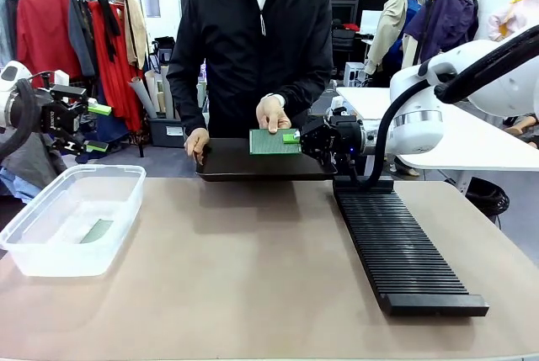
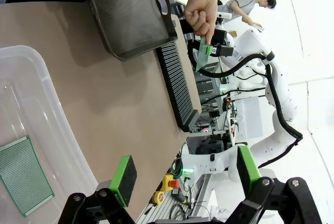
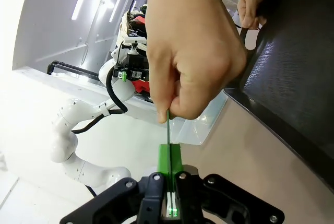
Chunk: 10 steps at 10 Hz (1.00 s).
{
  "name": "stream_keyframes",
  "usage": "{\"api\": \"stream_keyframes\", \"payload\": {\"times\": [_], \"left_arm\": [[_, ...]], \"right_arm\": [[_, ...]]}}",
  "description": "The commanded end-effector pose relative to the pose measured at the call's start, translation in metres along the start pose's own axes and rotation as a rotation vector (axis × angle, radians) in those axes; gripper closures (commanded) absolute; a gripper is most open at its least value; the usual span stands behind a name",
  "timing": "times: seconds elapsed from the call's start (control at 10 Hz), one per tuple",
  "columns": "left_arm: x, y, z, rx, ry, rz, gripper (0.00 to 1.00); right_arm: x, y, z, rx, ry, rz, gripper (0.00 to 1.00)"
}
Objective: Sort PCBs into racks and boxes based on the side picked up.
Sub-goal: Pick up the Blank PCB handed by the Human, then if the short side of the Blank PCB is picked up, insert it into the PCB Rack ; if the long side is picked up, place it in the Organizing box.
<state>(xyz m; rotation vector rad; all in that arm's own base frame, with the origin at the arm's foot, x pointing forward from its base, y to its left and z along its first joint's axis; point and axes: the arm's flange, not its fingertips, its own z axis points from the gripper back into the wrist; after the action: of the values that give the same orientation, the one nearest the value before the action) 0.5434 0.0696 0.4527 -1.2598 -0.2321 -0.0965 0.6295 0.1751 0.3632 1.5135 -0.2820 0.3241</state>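
A brown table (image 1: pixel 253 294) is spread across the lower half of the front view. One black rack (image 1: pixel 404 252) is laid lengthwise on its right side, and one clear box (image 1: pixel 29 252) is set at lower left. One black tray (image 1: pixel 253 166) is held by a person at the table's far edge, in the centre of the frame.

Just above the tray a PCB (image 1: pixel 271 142) is held up by the person's hand (image 1: pixel 271 113), with a green face turned to the camera. Its right edge is clamped by the right gripper (image 1: pixel 296 138); in the right wrist view the pads are seen pressed flat on the board. A second PCB (image 1: pixel 97 230) is laid flat on the floor of the box. The left gripper (image 1: pixel 98 128) is seen at the far left of the frame, above the box, with its jaws spread wide and nothing between them.

The board is judged to be light, thin and stiff, so little force should be needed. It is best taken by a bare margin or corner, as here, so that components are not crushed. A slip between the pads is to be feared if the board is pulled while the hand grips its top edge.

Counted: two PCBs, one rack, one box, one tray, two grippers.
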Motion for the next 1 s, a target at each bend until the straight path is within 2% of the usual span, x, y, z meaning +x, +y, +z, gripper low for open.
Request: {"api": "stream_keyframes", "payload": {"times": [0.0, 0.1, 0.2, 0.9], "left_arm": [[-0.0006, -0.0018, 0.0009, 0.007, -0.004, 0.005, 0.00], [-0.0006, -0.0018, 0.0009, 0.007, -0.004, 0.005, 0.00], [-0.0006, -0.0018, 0.0009, 0.007, -0.004, 0.005, 0.00], [-0.0006, -0.0018, 0.0009, 0.007, -0.004, 0.005, 0.00]], "right_arm": [[0.0027, 0.0018, -0.0059, 0.018, -0.019, -0.012, 1.00], [-0.0014, 0.0040, -0.0063, 0.007, 0.062, -0.039, 1.00], [-0.0001, 0.0000, -0.0001, 0.001, 0.000, 0.000, 1.00], [-0.0001, 0.0000, -0.0001, 0.001, 0.000, 0.000, 1.00]]}}
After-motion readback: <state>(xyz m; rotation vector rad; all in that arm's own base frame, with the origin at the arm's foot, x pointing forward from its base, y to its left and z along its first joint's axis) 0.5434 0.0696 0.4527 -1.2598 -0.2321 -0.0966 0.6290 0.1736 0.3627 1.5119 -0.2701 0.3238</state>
